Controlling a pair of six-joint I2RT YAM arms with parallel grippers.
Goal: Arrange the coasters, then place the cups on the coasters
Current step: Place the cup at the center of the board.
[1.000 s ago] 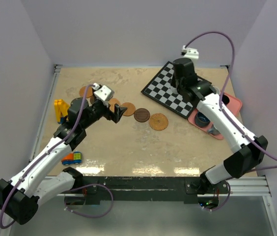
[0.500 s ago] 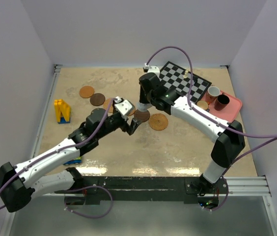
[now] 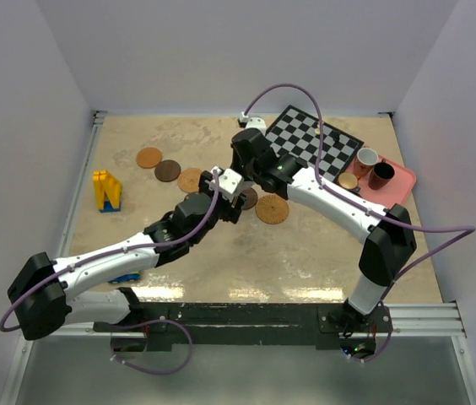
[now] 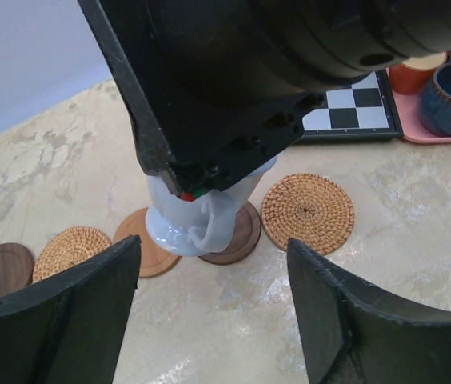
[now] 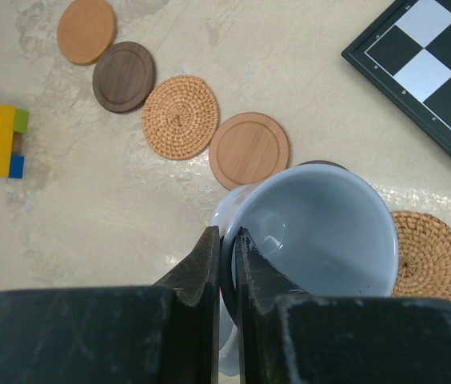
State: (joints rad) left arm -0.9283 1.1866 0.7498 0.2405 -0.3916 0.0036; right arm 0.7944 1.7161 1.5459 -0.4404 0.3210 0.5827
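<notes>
My right tool (image 5: 224, 264) pinches the pale blue cup (image 5: 313, 232) at its 9 o'clock rim, over a dark brown coaster (image 4: 243, 234); my left tool (image 4: 213, 244) gapes empty.

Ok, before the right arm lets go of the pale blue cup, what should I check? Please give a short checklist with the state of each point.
1. Grip: the right gripper is shut on the rim of the pale blue cup: ok.
2. Cup is over the dark brown coaster: ok.
3. Cup centred on it: not ok, it looks shifted toward the smooth tan coaster.
4. Cup base resting fully on the coaster: cannot tell.
5. The left gripper is open and apart from the cup: ok.
</notes>
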